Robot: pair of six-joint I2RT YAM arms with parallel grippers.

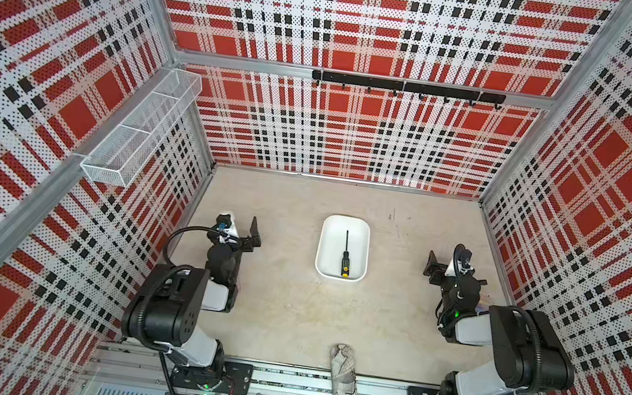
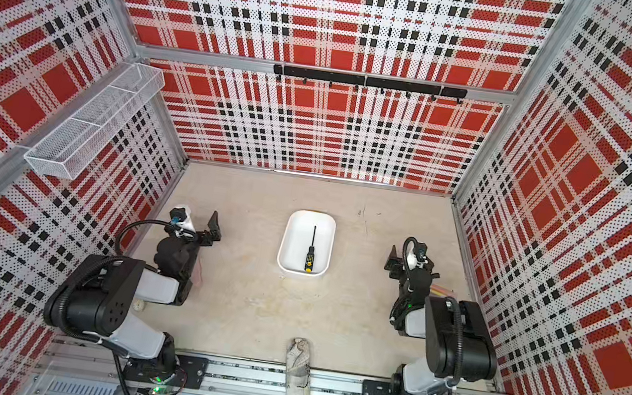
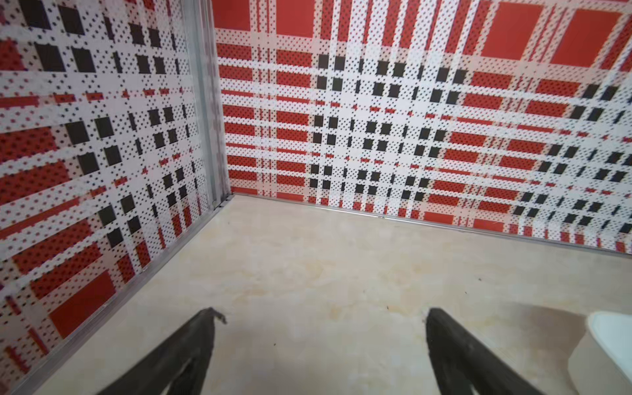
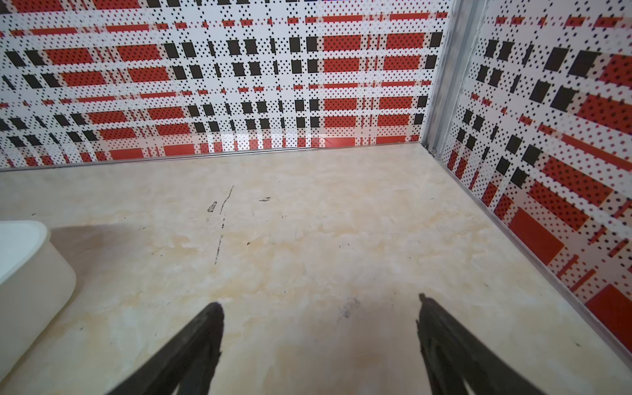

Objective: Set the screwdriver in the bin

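Note:
The screwdriver (image 1: 345,258) (image 2: 310,255), with a thin dark shaft, black dotted handle and yellow-orange cap, lies lengthwise inside the white bin (image 1: 347,220) (image 2: 311,215) at the middle of the table, cap toward the front. Nothing grips it. My left gripper (image 1: 255,234) (image 2: 214,228) rests left of the bin, open and empty, as the left wrist view confirms (image 3: 323,313); only a corner of the bin (image 3: 612,330) shows there. My right gripper (image 1: 433,265) (image 2: 392,262) rests right of the bin, also open and empty (image 4: 320,302), with the bin's wall (image 4: 30,266) off to one side.
A long white wire-mesh basket (image 1: 144,120) hangs on the left wall. A black hook rail (image 1: 405,87) runs along the back wall. A wrapped paper bundle (image 1: 344,379) lies at the table's front edge. Plaid pegboard walls enclose three sides.

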